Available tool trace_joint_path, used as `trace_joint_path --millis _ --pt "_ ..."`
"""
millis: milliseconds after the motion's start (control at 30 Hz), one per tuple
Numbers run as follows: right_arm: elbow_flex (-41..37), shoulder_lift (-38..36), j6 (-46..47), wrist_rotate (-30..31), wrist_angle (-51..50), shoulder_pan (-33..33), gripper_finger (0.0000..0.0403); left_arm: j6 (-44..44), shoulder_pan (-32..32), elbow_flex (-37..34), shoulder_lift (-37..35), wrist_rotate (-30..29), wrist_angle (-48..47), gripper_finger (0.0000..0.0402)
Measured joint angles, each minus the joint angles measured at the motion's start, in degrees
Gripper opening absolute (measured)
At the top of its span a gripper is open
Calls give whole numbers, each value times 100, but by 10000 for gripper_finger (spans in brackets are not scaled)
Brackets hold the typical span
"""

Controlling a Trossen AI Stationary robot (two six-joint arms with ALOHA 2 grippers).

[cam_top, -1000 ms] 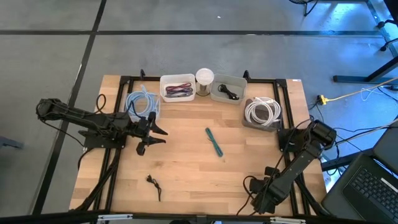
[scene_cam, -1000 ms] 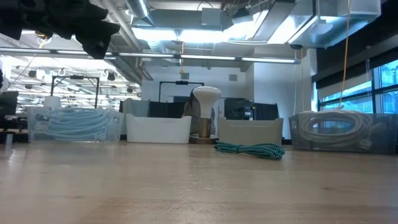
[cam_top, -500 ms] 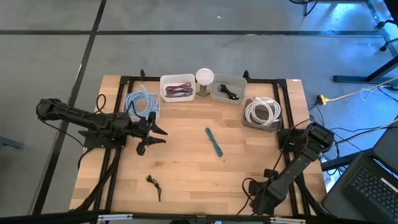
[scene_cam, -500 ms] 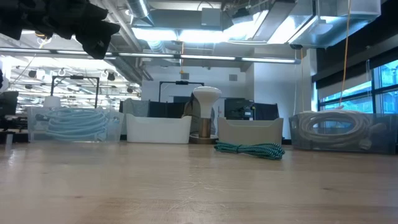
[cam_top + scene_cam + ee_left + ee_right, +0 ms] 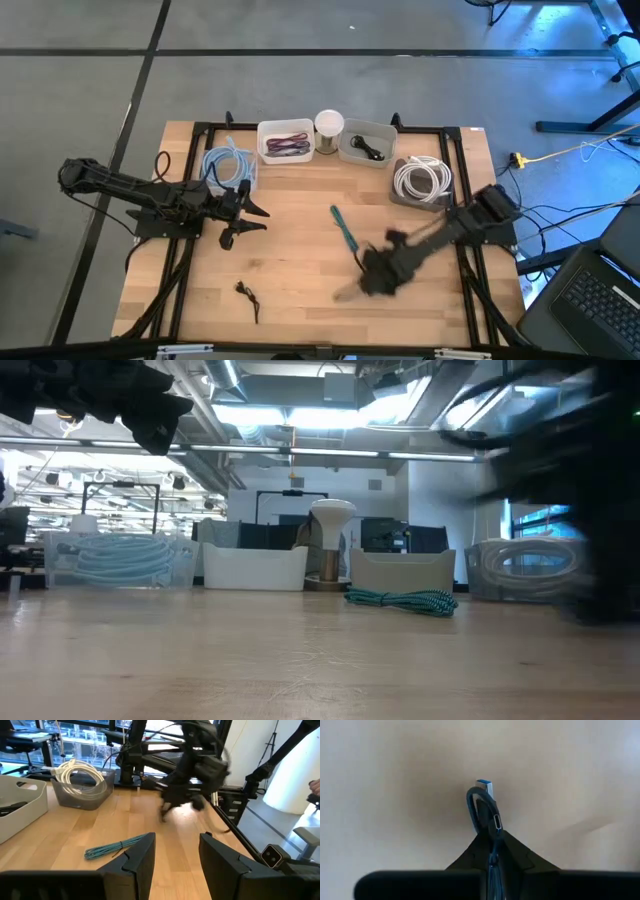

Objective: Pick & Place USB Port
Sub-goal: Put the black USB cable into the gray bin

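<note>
Right gripper (image 5: 492,851) out over the middle of the table (image 5: 300,270), fingers pinched together on a short dark USB cable (image 5: 487,812). The cable loops up just ahead of the fingertips, its blue-tipped plug (image 5: 485,785) standing clear beyond them and a second small connector lying right at the pinch. In the high view this arm is a blur, so the gripper's exact spot over the wood cannot be fixed; the teal cable (image 5: 345,228) lies near it, toward the bins.

Left gripper (image 5: 175,852) waits on its own side, fingers apart with nothing between them, beside the bin of blue cable (image 5: 228,165).

Another small dark cable (image 5: 247,296) lies well apart from both grippers, near the front edge.

Handling, as a judgement: the USB cable looks light and limp, so weight is no worry, but the loop will flop and swing. The grip sits on the soft cord by the connector; thin and smooth, it could slide through. A hold on the hard plug body would be steadier. Set it down gently, or the loose end may snag a bin rim.
</note>
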Motion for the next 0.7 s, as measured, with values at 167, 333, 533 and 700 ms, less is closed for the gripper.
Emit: trace_joint_path --millis 167,333,533,700 --pt "353 -14 -1186 1152 -753 -962 18 0 0 0 0 0 -2 143" --pt "740 -14 -2151 2039 -1435 -2112 18 2 0 0 0 0 -2 143" --pt "1253 -220 -3390 2347 -1210 -3375 18 1 0 0 0 0 -1 143" --pt "1578 -715 -4342 2287 -351 -4089 18 0 2 0 0 0 -11 143"
